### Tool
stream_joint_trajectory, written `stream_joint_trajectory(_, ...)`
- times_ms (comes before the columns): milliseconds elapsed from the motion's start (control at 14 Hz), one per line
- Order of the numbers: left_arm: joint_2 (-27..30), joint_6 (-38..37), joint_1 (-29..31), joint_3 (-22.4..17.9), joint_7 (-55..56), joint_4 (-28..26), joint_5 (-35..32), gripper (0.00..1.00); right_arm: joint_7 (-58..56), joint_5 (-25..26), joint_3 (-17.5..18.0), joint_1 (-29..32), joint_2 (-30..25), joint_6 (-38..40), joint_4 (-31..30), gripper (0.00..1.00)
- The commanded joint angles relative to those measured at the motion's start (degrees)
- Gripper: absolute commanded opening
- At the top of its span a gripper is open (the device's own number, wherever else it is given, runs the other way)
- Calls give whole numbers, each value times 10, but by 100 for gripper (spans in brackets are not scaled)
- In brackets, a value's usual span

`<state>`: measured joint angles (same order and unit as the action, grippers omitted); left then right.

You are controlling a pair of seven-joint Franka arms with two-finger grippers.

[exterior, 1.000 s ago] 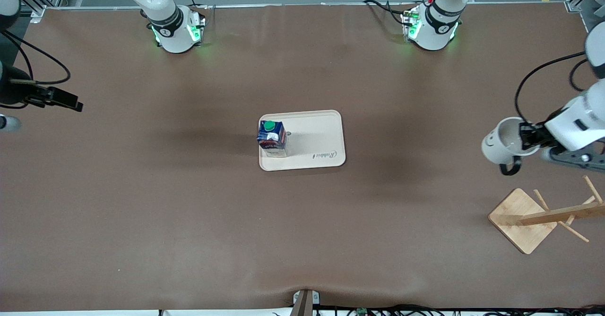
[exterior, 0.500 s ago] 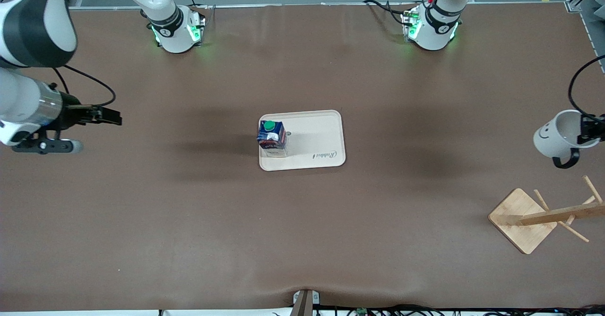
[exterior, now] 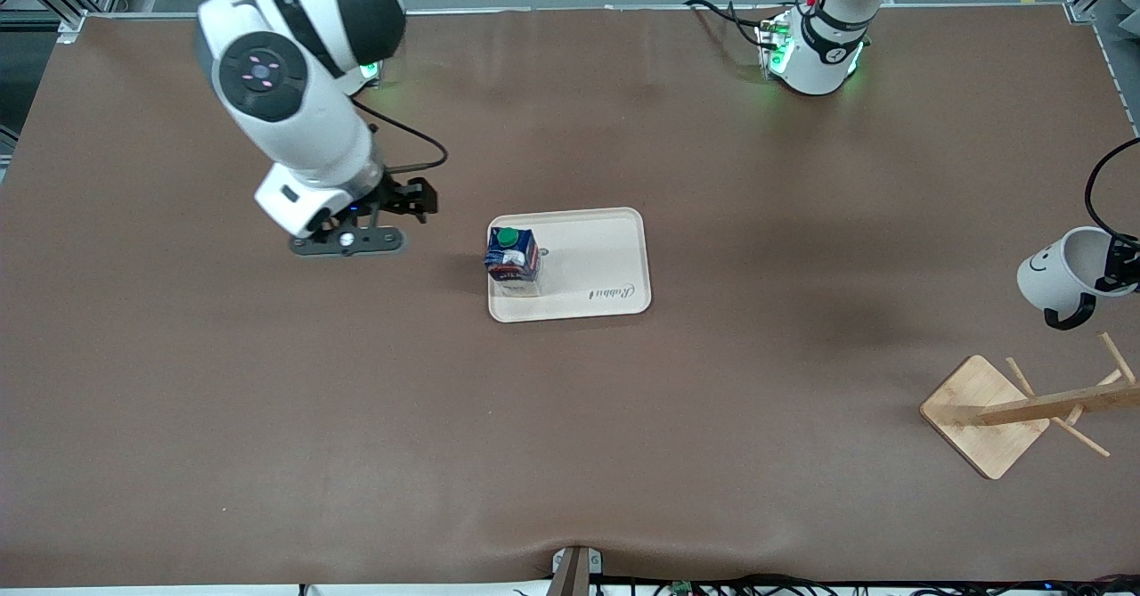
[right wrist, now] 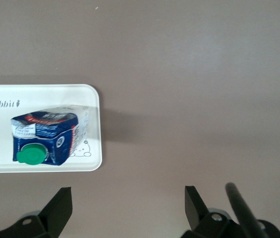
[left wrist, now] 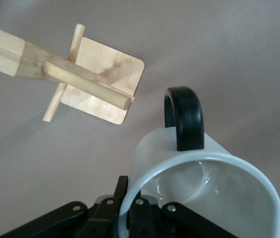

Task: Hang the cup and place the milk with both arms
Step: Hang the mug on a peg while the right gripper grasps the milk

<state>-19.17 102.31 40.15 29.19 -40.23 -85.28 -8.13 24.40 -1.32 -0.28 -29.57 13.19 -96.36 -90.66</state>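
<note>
Right arm bent down over table toward its own end, right gripper [exterior: 419,204] fingers spread wide, empty. Left arm mostly off-frame at its end; left gripper [exterior: 1124,266] clamped on cup [exterior: 1060,275] rim, held aloft.

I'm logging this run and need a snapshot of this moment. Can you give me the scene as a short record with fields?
milk: the carton stands upright on the tray, at the tray's end toward the right arm
cup: held up in the air by its rim, handle pointing sideways, above the wooden rack
left gripper: shut on the cup
right gripper: open, empty, over bare table beside the tray
cup hung: not yet
milk placed: on the tray
</note>
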Motion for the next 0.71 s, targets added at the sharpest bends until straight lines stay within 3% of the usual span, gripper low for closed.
stream_joint_trajectory(0, -31, 1, 4, 3, -20, 54, 7, 0, 68, -9, -9, -49, 29, -30, 14, 100)
stream_joint_trajectory(214, -49, 37, 10, 3, -21, 64, 7, 0, 188, 0, -9, -91, 81, -96, 16, 100)
stream_joint_trajectory(643, -72, 66, 11, -4, -18, 79, 7, 0, 190, 3, -9, -92, 97, -117, 16, 100)
